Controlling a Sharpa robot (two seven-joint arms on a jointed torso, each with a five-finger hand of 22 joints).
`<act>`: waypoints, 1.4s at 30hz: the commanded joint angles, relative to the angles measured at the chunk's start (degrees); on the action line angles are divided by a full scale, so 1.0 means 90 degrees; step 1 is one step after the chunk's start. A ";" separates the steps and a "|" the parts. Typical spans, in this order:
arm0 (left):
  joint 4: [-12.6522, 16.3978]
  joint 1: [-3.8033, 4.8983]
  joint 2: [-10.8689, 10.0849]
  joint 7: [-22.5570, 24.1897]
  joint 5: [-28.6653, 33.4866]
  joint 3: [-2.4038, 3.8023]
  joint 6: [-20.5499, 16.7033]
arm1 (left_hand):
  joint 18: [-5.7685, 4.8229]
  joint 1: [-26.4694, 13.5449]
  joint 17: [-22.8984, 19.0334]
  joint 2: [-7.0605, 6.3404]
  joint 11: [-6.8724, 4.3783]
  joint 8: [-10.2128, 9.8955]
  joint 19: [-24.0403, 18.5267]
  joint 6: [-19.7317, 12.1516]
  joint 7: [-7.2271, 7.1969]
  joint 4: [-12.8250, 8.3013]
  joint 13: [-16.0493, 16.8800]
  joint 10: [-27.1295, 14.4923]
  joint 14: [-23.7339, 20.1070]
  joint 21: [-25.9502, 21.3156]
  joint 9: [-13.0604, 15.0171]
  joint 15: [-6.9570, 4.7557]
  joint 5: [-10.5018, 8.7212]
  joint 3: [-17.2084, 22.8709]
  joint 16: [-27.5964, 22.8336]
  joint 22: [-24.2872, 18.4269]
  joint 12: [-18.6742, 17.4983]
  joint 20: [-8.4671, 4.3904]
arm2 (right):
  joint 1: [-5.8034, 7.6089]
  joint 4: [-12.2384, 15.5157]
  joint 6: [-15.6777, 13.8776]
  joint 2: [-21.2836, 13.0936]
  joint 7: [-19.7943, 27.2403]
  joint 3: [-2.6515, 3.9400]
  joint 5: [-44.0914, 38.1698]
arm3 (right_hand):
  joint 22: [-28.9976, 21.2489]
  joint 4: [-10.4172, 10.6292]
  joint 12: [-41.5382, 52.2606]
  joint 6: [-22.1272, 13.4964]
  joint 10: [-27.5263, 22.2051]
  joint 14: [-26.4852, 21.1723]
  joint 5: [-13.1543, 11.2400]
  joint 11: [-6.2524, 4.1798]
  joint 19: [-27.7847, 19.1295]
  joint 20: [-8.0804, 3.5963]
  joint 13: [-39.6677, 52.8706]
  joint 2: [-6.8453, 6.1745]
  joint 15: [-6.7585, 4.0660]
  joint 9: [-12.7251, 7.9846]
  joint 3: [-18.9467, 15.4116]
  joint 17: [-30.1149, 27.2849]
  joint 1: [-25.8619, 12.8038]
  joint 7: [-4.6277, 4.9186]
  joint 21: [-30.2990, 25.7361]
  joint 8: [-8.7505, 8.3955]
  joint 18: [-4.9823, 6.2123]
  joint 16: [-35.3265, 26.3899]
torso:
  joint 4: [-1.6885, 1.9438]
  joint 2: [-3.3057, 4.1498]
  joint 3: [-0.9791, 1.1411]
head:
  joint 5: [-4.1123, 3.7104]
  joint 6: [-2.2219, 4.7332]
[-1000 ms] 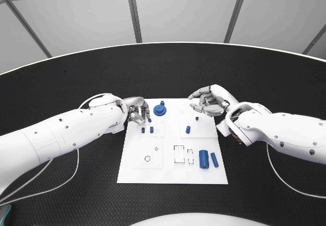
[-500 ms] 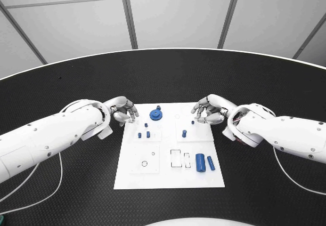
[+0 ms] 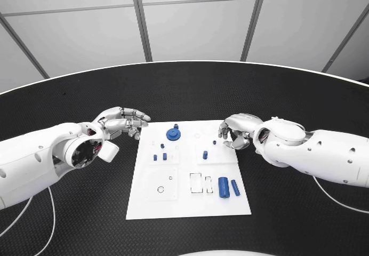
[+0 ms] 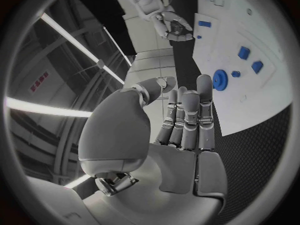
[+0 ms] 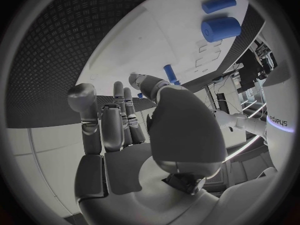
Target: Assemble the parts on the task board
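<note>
Where the round black table [image 3: 184,85] spreads under the robot, a white task board [image 3: 181,205] lies at its middle. Two white arms reach in from either side. Left robot hand [image 3: 123,121] hovers just off the board's far left corner, fingers curled loosely with gaps between them, holding nothing. Right robot hand [image 3: 237,131] sits at the board's far right edge, fingers bent inward, also empty. On the board, small blue parts are scattered: a round gear-like piece [image 3: 174,133] near the far edge, a thick cylinder [image 3: 223,187] with a thinner rod [image 3: 235,187] just beside it near the right edge, and several small pegs [image 3: 205,154] standing upright around the board's middle.
</note>
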 commanded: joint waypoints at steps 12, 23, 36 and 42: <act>0.0514 0.0001 -0.0436 0.0312 0.1758 -0.0001 0.0435 | 0.0049 0.0026 -0.0300 0.0090 0.0013 -0.0041 -0.0108 0.0066 -0.0009 0.0012 -0.0026 0.0017 -0.0219 -0.0123 0.0015 0.0017 -0.0044 -0.0190 -0.0125 -0.0072 -0.0033 0.0019 | 0.0001 -0.0234 0.0027 0.0395 0.0060 -0.0003 -0.0295 | 0.0119 0.0007 -0.0135 -0.0039 -0.0018 0.0307 -0.0091 0.0048 0.0085 0.0062 -0.0176 -0.0061 0.0080 0.0001 0.0098 0.0155 0.0015 0.0042 0.0171 -0.0069 -0.0083 0.0152 | 0.0023 0.0028 0.0001 | -0.0006 0.0054; 0.0559 0.0001 -0.0487 0.0304 0.1835 -0.0001 0.0525 | 0.0050 0.0033 -0.0488 0.0095 0.0021 -0.0060 -0.0132 0.0060 0.0003 0.0010 -0.0039 0.0015 -0.0339 -0.0172 0.0014 0.0024 -0.0041 -0.0255 -0.0195 -0.0103 -0.0048 0.0026 | 0.0000 -0.0396 0.0168 0.0542 0.0039 -0.0004 -0.0303 | 0.0184 0.0003 -0.0168 0.0024 0.0057 0.0318 -0.0062 0.0049 0.0129 0.0069 -0.0255 -0.0019 0.0083 0.0020 0.0147 0.0197 0.0044 0.0052 0.0278 -0.0059 -0.0096 0.0191 | 0.0021 0.0022 0.0011 | 0.0005 0.0034; 0.0569 0.0002 -0.0511 0.0235 0.1840 -0.0001 0.0585 | 0.0050 0.0061 -0.0514 0.0114 0.0025 -0.0069 -0.0148 0.0066 0.0007 -0.0002 -0.0048 0.0020 -0.0383 -0.0204 0.0014 0.0027 -0.0041 -0.0286 -0.0224 -0.0124 -0.0057 0.0028 | -0.0001 -0.0484 0.0351 0.0643 0.0039 -0.0006 -0.0303 | 0.0261 -0.0011 -0.0194 0.0111 0.0171 0.0330 -0.0020 0.0035 0.0167 0.0068 -0.0337 0.0026 0.0076 0.0048 0.0186 0.0252 0.0068 0.0043 0.0397 -0.0040 -0.0112 0.0238 | 0.0019 0.0031 0.0005 | 0.0025 0.0002; 0.0575 0.0002 -0.0518 0.0204 0.1840 -0.0001 0.0607 | 0.0050 0.0068 -0.0522 0.0122 0.0027 -0.0072 -0.0155 0.0069 0.0009 -0.0004 -0.0052 0.0021 -0.0400 -0.0217 0.0014 0.0029 -0.0042 -0.0299 -0.0236 -0.0132 -0.0061 0.0029 | -0.0003 -0.0542 0.0431 0.0691 0.0041 -0.0007 -0.0303 | 0.0319 -0.0046 -0.0192 0.0249 0.0350 0.0334 -0.0003 -0.0008 0.0187 0.0050 -0.0400 0.0084 0.0045 0.0095 0.0198 0.0277 0.0102 0.0002 0.0475 0.0013 -0.0119 0.0264 | 0.0022 0.0030 0.0009 | 0.0036 -0.0026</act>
